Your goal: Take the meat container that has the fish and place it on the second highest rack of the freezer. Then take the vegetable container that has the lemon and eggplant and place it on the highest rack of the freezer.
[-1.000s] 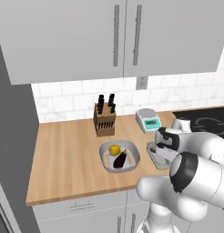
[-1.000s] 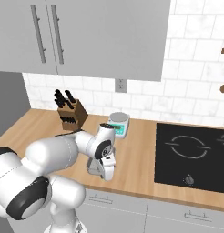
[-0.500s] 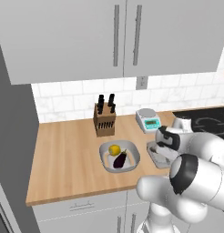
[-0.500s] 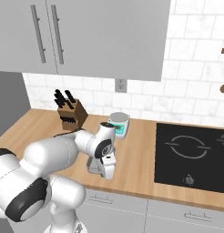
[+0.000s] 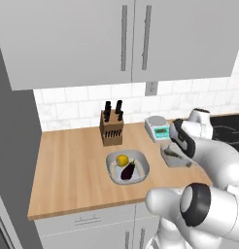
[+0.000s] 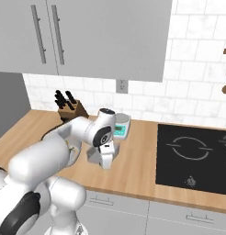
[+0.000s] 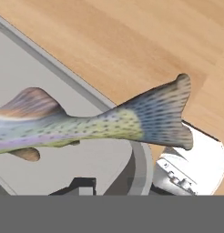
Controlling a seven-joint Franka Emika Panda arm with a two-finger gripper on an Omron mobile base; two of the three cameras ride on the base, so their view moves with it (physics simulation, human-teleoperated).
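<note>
A long wooden worktop [image 5: 68, 165] runs under grey wall cabinets [image 5: 121, 39], with a white tiled wall behind and a black hob [image 6: 193, 153] set into it at the right. The white arm [image 6: 82, 133] bends down from its base to the meat container [image 5: 176, 158], a shallow grey tray lifted just off the worktop in front of a small kitchen scale [image 5: 158, 129] with a green display. In the hand view the tray's rim [image 7: 143, 164] stands between the two dark fingers [image 7: 79, 185], one inside the tray and one outside, so the fingers look to be pinching that rim; how firmly they bite cannot be told. A speckled fish [image 7: 86, 123] lies in the tray, its tail overhanging the rim above the bare wood. To the left on the worktop, well apart from the meat container, sits the vegetable container [image 5: 127, 167], a pale rounded dish holding a yellow lemon [image 5: 122, 159] and a dark eggplant [image 5: 128, 170] side by side. Behind it, near the tiled wall, stands a wooden knife block [image 5: 111, 129] with black handles.
</note>
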